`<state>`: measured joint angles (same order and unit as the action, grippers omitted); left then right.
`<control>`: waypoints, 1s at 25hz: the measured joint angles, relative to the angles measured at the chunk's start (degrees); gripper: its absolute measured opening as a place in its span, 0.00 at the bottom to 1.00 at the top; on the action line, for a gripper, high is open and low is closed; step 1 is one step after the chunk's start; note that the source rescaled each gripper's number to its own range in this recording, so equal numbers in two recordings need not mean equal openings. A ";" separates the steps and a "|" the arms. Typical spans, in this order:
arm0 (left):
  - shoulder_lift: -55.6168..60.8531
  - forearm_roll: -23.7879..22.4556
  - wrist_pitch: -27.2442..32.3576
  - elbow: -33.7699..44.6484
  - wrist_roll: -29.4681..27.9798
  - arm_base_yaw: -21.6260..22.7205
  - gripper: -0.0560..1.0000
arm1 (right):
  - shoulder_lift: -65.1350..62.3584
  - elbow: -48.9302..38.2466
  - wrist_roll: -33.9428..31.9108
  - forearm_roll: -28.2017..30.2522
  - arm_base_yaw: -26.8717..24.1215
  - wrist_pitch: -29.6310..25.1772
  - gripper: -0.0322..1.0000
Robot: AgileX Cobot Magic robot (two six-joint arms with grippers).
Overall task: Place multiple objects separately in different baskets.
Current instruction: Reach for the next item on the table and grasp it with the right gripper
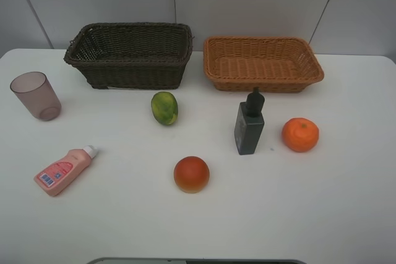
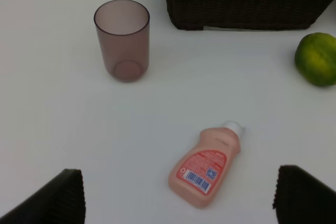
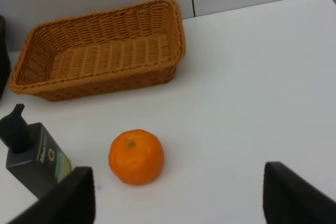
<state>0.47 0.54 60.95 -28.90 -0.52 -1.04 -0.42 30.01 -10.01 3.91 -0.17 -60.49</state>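
On the white table stand a dark brown basket [image 1: 130, 54] and a light orange-tan basket [image 1: 263, 63], both empty. In front lie a green-yellow oval fruit [image 1: 164, 107], a red-orange round fruit [image 1: 191, 174], an orange tangerine [image 1: 301, 135], an upright dark grey pump bottle [image 1: 249, 125], a pink white-capped bottle [image 1: 62, 171] on its side and an upright mauve cup [image 1: 36, 95]. Neither arm shows in the high view. My left gripper [image 2: 176, 195] is open above the pink bottle [image 2: 206, 163]. My right gripper [image 3: 178, 195] is open near the tangerine [image 3: 136, 157].
The two baskets stand side by side at the back of the table [image 1: 346, 202], close to the grey wall. The cup [image 2: 122, 40] and the dark basket [image 2: 247, 1] show in the left wrist view, the tan basket [image 3: 100, 51] and pump bottle [image 3: 34, 156] in the right.
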 joint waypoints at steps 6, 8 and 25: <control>0.00 0.00 0.00 0.00 0.00 0.00 0.92 | 2.74 4.28 -1.36 4.11 -0.04 5.54 0.54; 0.00 0.00 0.00 0.00 0.00 0.00 0.92 | 5.84 5.90 -1.36 4.37 -0.04 11.18 0.54; 0.00 0.00 0.00 0.00 0.00 0.00 0.92 | 26.68 7.16 -1.44 0.86 -0.04 36.81 0.54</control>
<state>0.47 0.54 60.95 -28.90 -0.52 -1.04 26.25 37.17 -11.45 4.77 -0.21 -23.68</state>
